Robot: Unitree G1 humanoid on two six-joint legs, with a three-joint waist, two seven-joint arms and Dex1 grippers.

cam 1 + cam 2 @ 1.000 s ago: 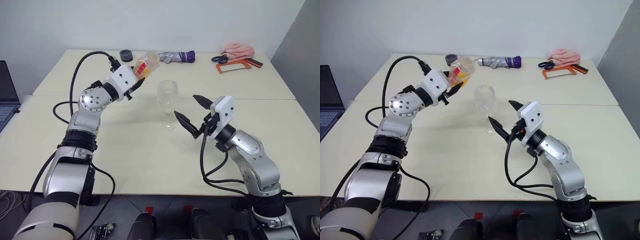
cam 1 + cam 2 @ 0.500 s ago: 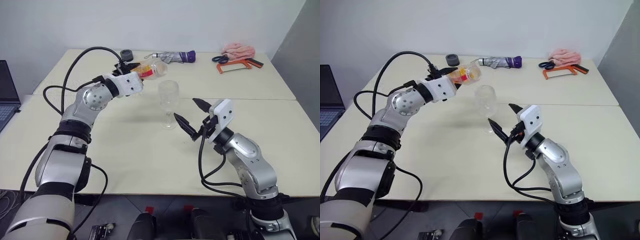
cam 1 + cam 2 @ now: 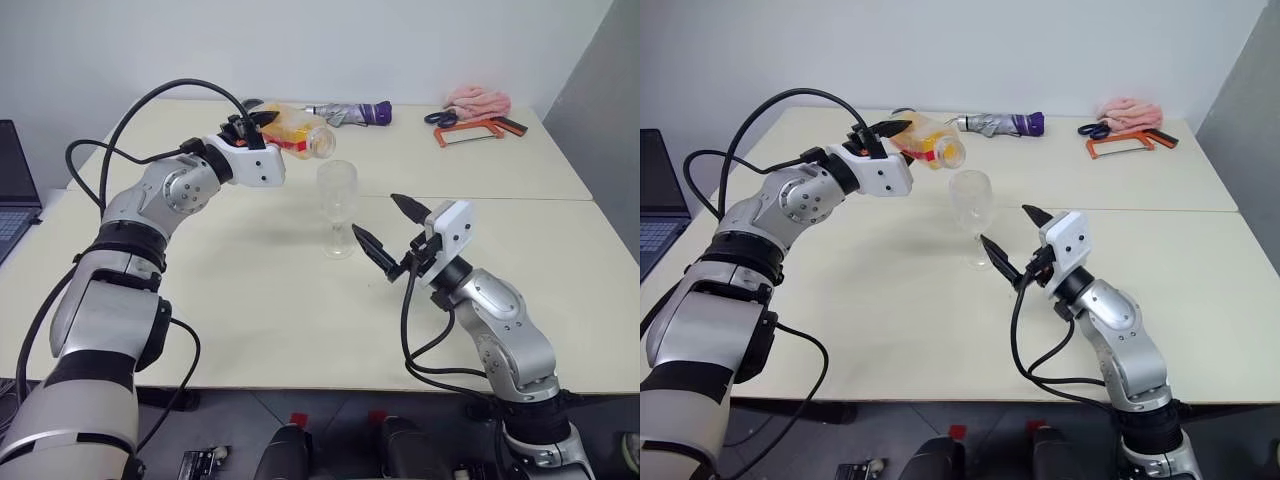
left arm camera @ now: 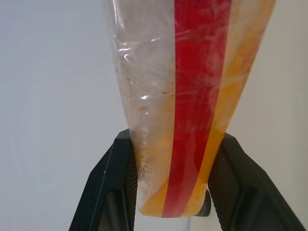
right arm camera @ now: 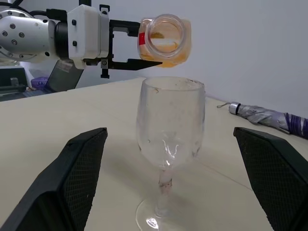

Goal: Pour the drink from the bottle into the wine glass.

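I see the pale counter [image 3: 250, 300] spread wide under both arms, with a seam running across it just behind the wine glass. My left arm reaches forward and up from the left side, elbow bent, its forearm angled in toward the middle so that the left tool [image 3: 262, 127] sits raised above the counter, roughly level and pointing toward the right. My right arm is lower and nearer to me, forearm rising toward the glass, with the right tool [image 3: 383, 228] spread wide, its black fingers pointing toward the glass but apart from it. The left tool is pinching the bottle [image 3: 296, 130] near its base, the two fingers pressed against its sides in the left wrist view. The bottle lies tipped nearly onto its side, its open, uncapped mouth just above and behind the rim of the wine glass [image 3: 337, 209]. The wine glass stands upright on the counter between the arms. The drink [image 5: 168, 57] pools orange along the lower side of the tipped bottle.
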